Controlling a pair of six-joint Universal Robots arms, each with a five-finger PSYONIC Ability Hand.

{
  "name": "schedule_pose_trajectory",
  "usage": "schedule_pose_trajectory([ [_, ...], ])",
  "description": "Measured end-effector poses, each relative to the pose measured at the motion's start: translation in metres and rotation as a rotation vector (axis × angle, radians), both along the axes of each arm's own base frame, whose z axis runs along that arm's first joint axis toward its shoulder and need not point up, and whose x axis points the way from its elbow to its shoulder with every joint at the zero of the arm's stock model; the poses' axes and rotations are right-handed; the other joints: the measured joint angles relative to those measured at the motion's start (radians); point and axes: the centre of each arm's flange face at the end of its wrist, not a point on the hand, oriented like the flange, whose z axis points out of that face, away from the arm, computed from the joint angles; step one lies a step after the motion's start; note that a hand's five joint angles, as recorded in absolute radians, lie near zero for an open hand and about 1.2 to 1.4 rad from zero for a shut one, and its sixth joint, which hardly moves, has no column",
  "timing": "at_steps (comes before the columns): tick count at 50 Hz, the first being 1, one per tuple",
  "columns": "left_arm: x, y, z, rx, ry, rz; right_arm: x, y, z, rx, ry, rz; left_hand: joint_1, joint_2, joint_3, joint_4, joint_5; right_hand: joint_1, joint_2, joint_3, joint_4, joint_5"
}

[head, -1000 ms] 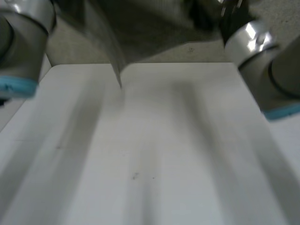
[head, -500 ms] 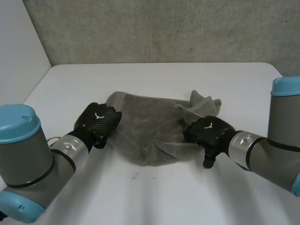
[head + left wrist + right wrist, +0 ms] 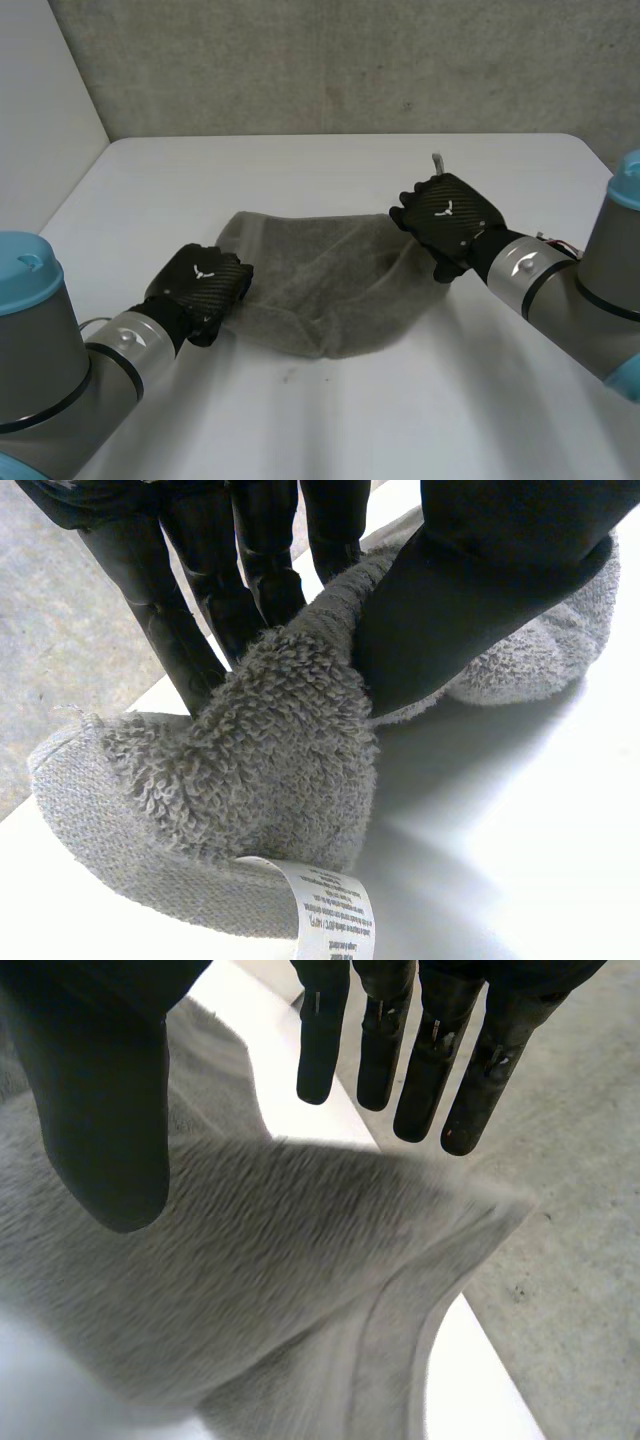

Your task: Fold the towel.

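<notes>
The towel (image 3: 320, 290) lies crumpled mid-desk (image 3: 300, 170), its 8 o'clock edge pinched by the left robot hand (image 3: 205, 280), while the right robot hand (image 3: 448, 215) at 2 o'clock spreads straight, ungripping fingers, so that corner may slip and skew the fold.

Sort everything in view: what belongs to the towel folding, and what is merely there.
Job: towel; care label; left hand, pinching the towel; right hand, open at its other side.
Merely there: white table; grey wall.
</notes>
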Motion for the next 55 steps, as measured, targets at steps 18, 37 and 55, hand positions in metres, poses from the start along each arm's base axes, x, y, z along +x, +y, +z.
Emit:
schedule_pose_trajectory([
  [18,0.004,-0.034,0.024,-0.13,0.043,0.056,0.015,-0.076,-0.032,-0.209,0.285,-0.089,0.0,0.0,0.0,0.0,0.0,0.542,0.682,0.694,0.707,0.68],
  [37,0.003,-0.033,0.014,-0.12,0.041,0.057,0.02,-0.058,-0.026,0.031,0.101,0.084,0.0,0.0,0.0,0.0,0.0,0.1,0.129,0.123,0.122,0.134],
  [55,0.015,-0.021,0.002,-0.075,0.013,0.079,0.013,-0.056,-0.06,0.233,0.156,0.109,0.0,0.0,0.0,0.0,0.001,0.147,0.175,0.192,0.195,0.189],
])
